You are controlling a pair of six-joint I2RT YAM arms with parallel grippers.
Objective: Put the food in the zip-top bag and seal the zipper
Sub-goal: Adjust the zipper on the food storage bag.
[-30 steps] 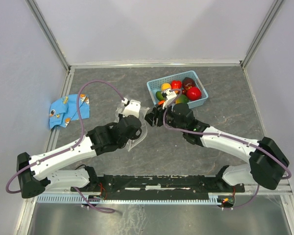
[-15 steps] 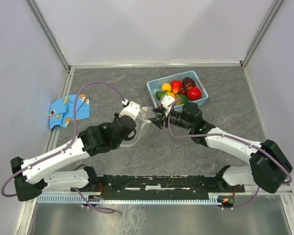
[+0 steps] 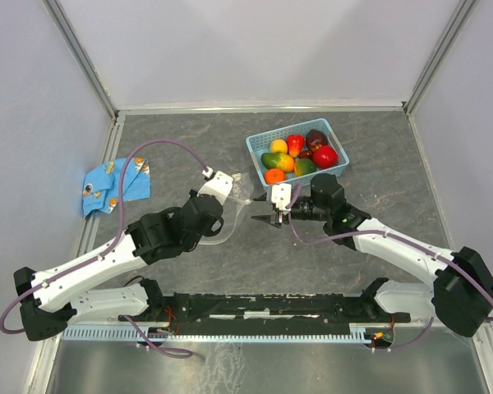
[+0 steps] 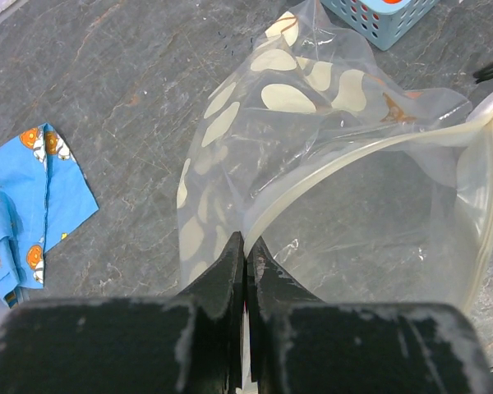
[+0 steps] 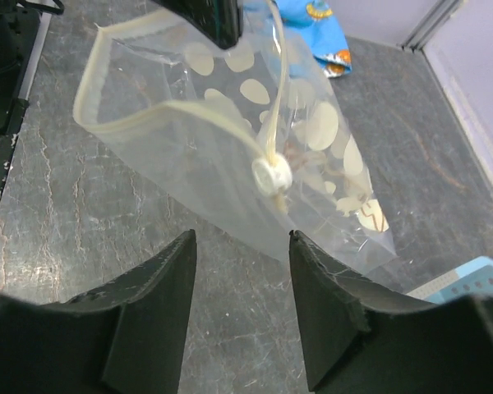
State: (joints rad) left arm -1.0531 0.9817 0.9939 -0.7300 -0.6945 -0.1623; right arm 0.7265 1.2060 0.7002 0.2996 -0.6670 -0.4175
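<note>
Crumpled blue cloth (image 3: 115,185) at table's left edge; blue basket (image 3: 286,130) well apart.

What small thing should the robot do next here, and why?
Probably ease the right pincer forward and close it on the free rim near the white slider, to spread the mouth wider. The left pincer is shut on the zipper of the zip-top bag, the right one is open and empty facing it, and the food sits in the blue basket.
</note>
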